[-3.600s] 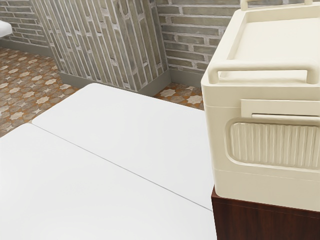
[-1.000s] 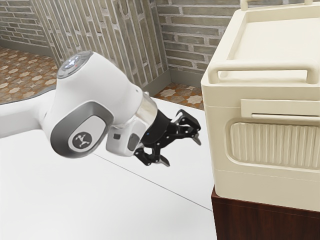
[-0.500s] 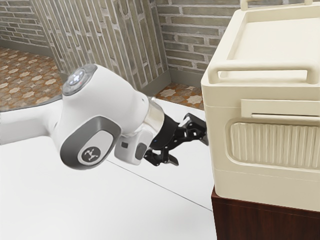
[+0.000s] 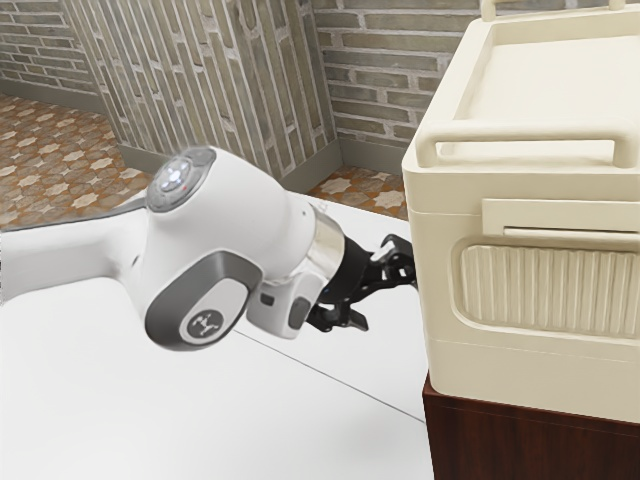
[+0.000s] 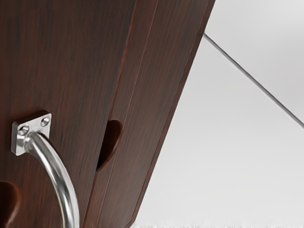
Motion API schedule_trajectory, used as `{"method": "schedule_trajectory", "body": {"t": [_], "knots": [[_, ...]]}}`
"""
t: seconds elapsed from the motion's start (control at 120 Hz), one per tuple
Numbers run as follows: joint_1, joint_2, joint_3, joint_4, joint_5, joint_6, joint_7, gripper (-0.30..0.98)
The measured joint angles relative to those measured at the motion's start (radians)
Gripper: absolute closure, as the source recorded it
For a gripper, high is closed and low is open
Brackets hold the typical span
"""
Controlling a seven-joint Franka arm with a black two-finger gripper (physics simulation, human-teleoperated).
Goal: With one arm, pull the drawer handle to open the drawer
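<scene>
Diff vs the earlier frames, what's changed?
Arm entered after the first frame and has since advanced toward the exterior view's right, bringing the open gripper up to the edge of the cream unit in that view. Nothing taken hold of or let go. Unchanged: cream unit, dark wood cabinet, white surface.
</scene>
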Motion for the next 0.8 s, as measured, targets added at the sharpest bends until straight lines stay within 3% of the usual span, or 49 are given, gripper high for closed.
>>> {"method": "schedule_trajectory", "body": {"t": [0.8], "knots": [[0.001,0.083,0.013,-0.005,-0.003,0.063,0.003,0.00]]}}
